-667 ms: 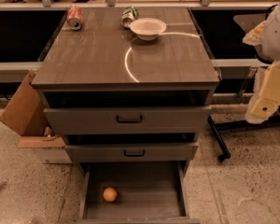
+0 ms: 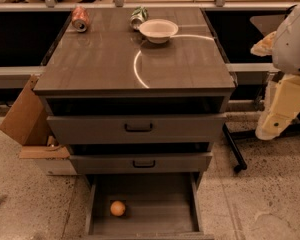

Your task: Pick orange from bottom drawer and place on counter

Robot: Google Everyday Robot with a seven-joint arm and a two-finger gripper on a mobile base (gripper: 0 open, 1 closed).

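Observation:
The orange (image 2: 118, 208) lies on the floor of the open bottom drawer (image 2: 155, 223), towards its front left. The counter (image 2: 135, 59) is the glossy grey-brown top of the cabinet, with a curved white light reflection on it. Only white and yellowish segments of my arm (image 2: 287, 89) and gripper show at the right edge, beside the cabinet and well above and to the right of the drawer. My gripper is partly in view.
On the back of the counter stand a white bowl (image 2: 158, 30), a tipped red soda can (image 2: 80, 19) and a tipped green can (image 2: 138, 17). The two upper drawers (image 2: 137, 128) are slightly open. A cardboard box (image 2: 26, 116) leans at the left. A black stand leg (image 2: 233, 151) is at the right.

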